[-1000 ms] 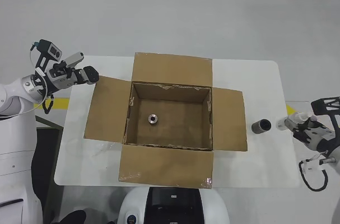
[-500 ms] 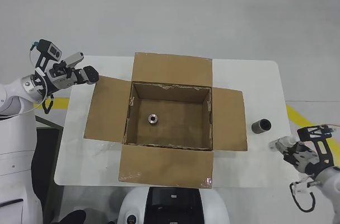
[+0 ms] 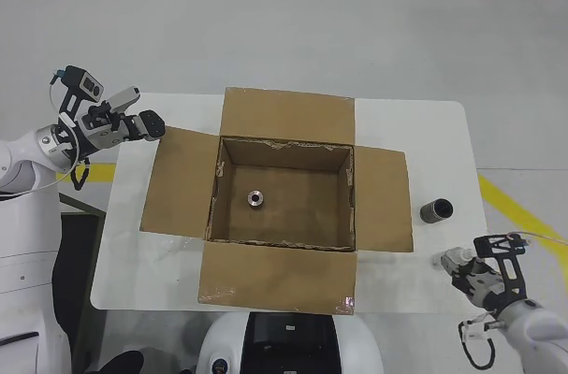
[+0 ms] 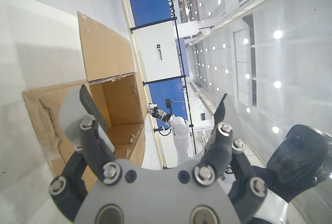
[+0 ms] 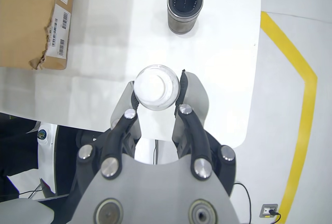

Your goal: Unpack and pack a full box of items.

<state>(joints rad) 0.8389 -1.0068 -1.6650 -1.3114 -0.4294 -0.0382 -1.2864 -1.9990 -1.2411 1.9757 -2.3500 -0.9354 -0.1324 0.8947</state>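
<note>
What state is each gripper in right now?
Left gripper: open, empty.
Right gripper: closed, holding white jar.

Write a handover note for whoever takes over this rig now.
Left gripper: open, empty, beside the left flap of the box.
Right gripper: shut on the white jar, over the near right corner of the table.
Metal cylinder lies on the table right of the box; small metal ring sits inside the box.
Done: cylinder and jar are out.
Left: likely set the jar down, take out the ring, then repack.
</note>
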